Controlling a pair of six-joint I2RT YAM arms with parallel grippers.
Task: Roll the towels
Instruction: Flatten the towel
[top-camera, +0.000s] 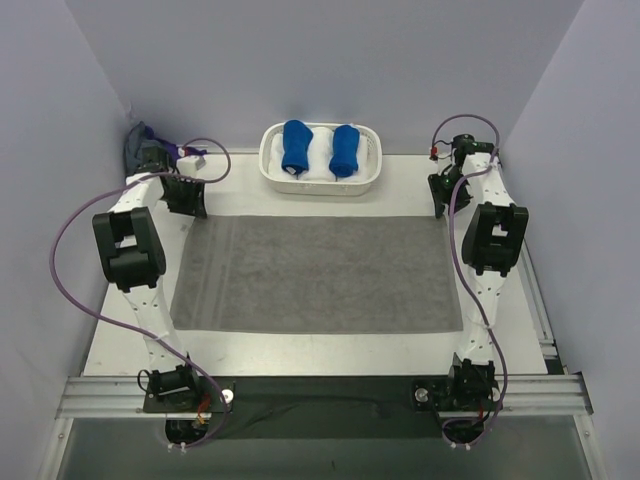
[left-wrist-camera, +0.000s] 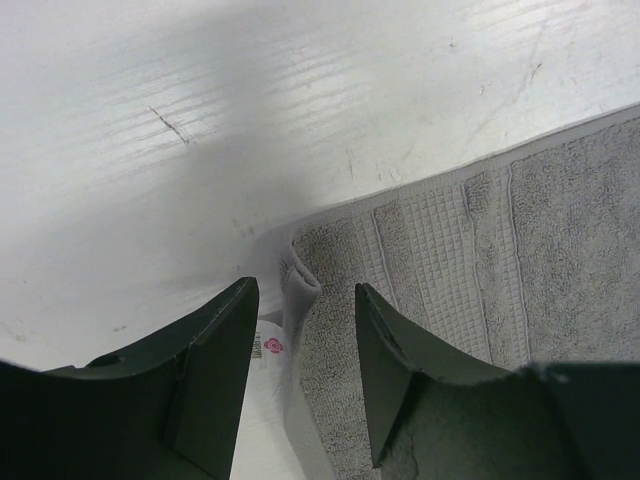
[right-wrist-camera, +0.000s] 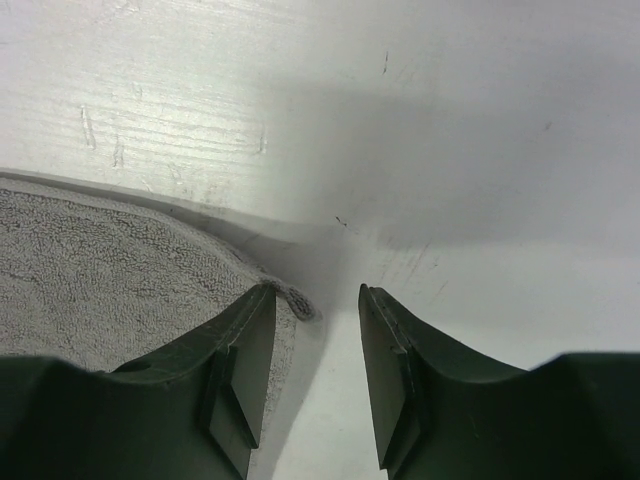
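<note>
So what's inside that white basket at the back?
Two bright blue towel rolls lie side by side in the white basket, on something white, likely another towel. The basket's bottom is covered, so I cannot see it.

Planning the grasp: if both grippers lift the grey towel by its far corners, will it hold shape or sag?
Probably floppy: the grey towel lies flat, and its corner puckers inside the open left gripper. Being wide, it would likely sag in the middle. Its terry pile should resist slipping.
</note>
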